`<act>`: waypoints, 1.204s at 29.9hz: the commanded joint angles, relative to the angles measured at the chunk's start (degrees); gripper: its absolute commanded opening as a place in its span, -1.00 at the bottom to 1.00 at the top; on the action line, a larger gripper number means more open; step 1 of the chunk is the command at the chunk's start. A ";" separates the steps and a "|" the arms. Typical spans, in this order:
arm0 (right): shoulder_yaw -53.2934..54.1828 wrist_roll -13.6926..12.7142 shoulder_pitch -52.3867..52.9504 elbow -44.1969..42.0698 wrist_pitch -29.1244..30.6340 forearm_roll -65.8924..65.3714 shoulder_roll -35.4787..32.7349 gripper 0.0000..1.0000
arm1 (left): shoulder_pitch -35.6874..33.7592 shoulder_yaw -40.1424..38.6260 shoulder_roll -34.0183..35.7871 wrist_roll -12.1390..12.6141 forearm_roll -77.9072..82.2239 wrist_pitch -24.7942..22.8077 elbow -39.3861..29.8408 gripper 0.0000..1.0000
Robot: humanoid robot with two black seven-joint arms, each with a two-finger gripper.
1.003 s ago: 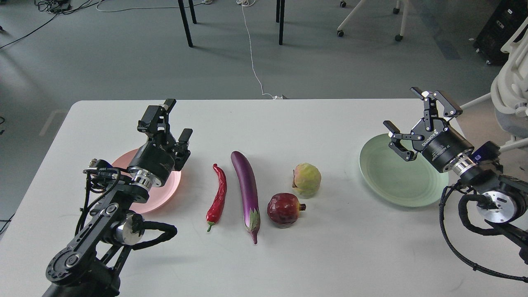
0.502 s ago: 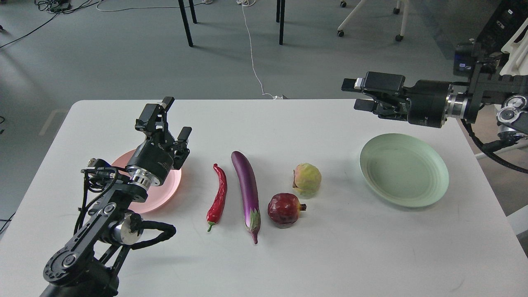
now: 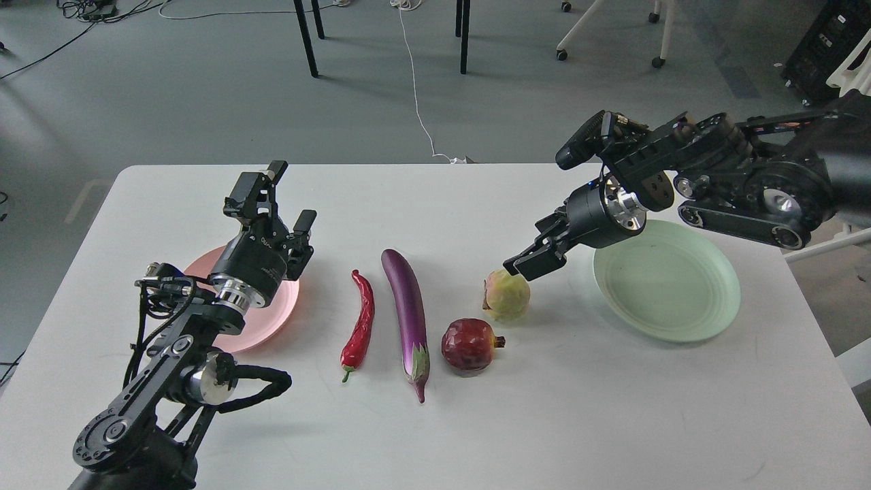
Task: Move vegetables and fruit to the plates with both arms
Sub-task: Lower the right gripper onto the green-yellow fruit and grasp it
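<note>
Four pieces of produce lie in a loose row at the middle of the white surface [image 3: 435, 435]. From left: a curved red chili pepper with a green stem [image 3: 359, 325], a long glossy purple eggplant [image 3: 407, 309] just right of it, a round dark red pomegranate [image 3: 469, 345], and slightly farther back a lumpy yellow-green fruit with a pink blush [image 3: 507, 294]. All four are apart from one another.

The round pale green plate [image 3: 670, 282] lies to the right of the fruit. The round pink plate [image 3: 272, 316] lies left of the chili, partly hidden by the left arm.

The right pincer [image 3: 525, 264] points down-left at the yellow-green fruit's far right top; whether it touches, or is parted or clenched, I cannot tell. The left pincer [image 3: 280, 196] hangs above the pink plate's far edge, its fingers spread and grasping nothing.
</note>
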 commanded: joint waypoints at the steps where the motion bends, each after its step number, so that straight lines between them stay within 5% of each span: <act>1: -1.40 -0.01 -0.38 -2.24 -1.85 0.24 2.57 0.96 | 0.00 0.00 0.10 0.00 0.00 -0.06 -0.16 0.98; 29: -1.67 -0.01 -10.75 -7.51 -8.43 0.15 6.88 0.95 | 0.27 0.00 0.28 0.00 0.09 0.11 -0.43 0.98; 36: -2.63 -0.01 -11.89 -8.22 -10.10 0.24 7.93 0.76 | 0.27 0.00 0.37 0.00 0.09 0.11 -0.43 0.98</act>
